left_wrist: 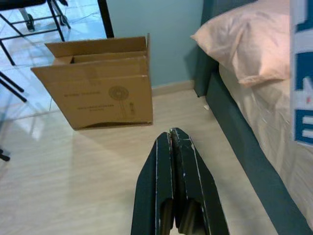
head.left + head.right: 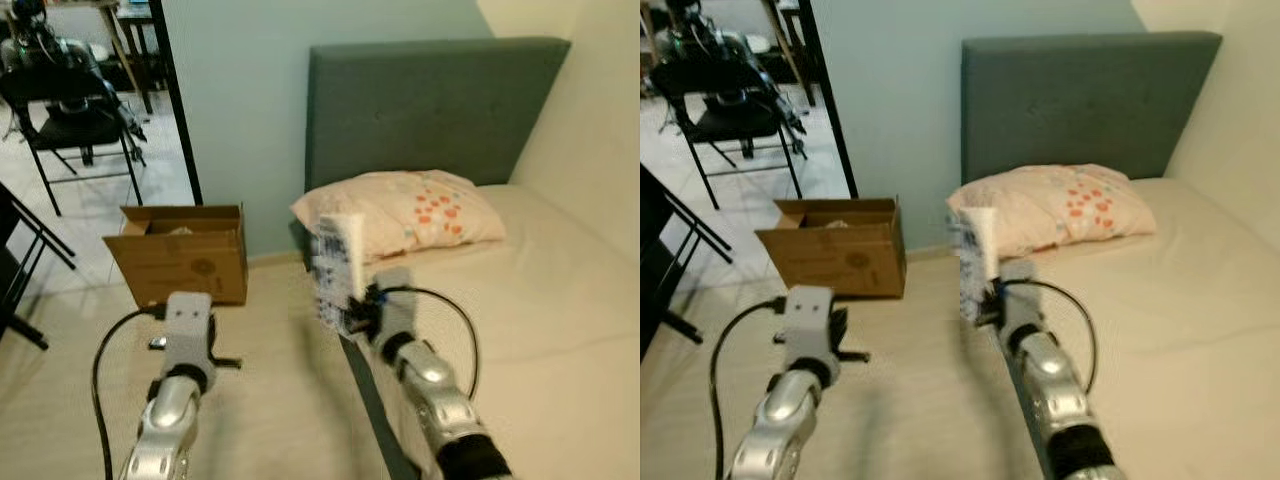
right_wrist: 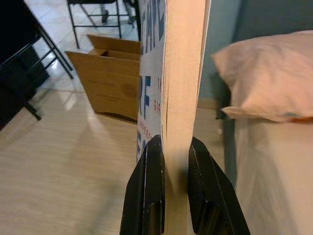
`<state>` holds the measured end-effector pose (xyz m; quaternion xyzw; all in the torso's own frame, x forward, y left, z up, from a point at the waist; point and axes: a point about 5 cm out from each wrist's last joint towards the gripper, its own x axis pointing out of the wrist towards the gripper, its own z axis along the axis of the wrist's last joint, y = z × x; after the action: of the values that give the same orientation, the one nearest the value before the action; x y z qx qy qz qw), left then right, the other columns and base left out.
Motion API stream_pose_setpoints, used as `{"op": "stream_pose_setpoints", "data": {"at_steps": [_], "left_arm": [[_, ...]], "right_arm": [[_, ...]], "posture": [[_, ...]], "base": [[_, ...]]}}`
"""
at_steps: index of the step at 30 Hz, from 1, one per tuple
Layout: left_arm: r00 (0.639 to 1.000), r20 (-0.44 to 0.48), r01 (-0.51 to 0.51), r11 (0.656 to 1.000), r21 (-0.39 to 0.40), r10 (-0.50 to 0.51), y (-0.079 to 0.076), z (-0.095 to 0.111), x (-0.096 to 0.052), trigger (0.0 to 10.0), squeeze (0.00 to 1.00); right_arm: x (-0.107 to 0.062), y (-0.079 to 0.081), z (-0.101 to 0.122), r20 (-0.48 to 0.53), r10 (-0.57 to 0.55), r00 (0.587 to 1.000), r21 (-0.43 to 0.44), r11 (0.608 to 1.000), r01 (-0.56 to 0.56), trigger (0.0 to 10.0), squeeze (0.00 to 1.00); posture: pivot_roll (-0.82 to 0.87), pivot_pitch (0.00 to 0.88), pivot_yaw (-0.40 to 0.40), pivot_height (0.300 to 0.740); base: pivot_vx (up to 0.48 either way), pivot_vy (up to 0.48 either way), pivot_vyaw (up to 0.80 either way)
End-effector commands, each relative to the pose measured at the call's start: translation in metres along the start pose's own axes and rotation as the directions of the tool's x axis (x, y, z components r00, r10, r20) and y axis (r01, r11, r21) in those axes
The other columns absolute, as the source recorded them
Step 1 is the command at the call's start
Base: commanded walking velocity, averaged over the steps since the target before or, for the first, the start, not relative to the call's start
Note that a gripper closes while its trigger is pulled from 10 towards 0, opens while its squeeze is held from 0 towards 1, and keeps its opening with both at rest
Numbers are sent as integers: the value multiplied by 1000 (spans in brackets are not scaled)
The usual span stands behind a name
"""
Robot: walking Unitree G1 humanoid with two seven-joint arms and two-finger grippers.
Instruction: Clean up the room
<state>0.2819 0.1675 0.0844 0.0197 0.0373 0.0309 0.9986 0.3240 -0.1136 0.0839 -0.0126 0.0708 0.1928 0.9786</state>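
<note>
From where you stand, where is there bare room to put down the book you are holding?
The floor between the cardboard box and the bed is bare. The mattress below the pillow is bare too. The cardboard box is open on top; something pale lies inside. The right gripper holds the book; the left gripper is shut over the floor.

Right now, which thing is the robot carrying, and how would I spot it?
Find the bed with its grey headboard. At its near edge, before the pillow, the right end effector clamps a book: upright, white with blue lettering, unlike the brown cardboard box on the floor.
</note>
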Motion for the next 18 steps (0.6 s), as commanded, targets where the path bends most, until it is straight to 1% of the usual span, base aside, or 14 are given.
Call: {"op": "stream_pose_setpoints", "data": {"at_steps": [1,7,15,18], "left_arm": [[1000,-20,9,1000,6,-9,-2,-5,-2,10000,0],[1000,-20,14,1000,8,-14,-2,-5,1,10000,0],[1000,-19,15,1000,9,-15,-1,-4,2,10000,0],[1000,-20,15,1000,10,-15,-1,-4,1,10000,0]], "right_arm": [[-2,-10,6,32,-35,999,-5,999,35,10000,0],[-3,-10,4,27,-47,999,14,999,46,10000,0],[-4,-12,2,16,-49,999,14,999,49,10000,0],[-4,-12,1,6,-47,999,13,999,47,10000,0]], "posture": [[-48,71,-29,740],[-50,71,-22,740],[-52,73,-17,740],[-52,73,-17,740]], "base": [[382,0,0],[379,0,0],[380,0,0],[379,0,-800]]}}
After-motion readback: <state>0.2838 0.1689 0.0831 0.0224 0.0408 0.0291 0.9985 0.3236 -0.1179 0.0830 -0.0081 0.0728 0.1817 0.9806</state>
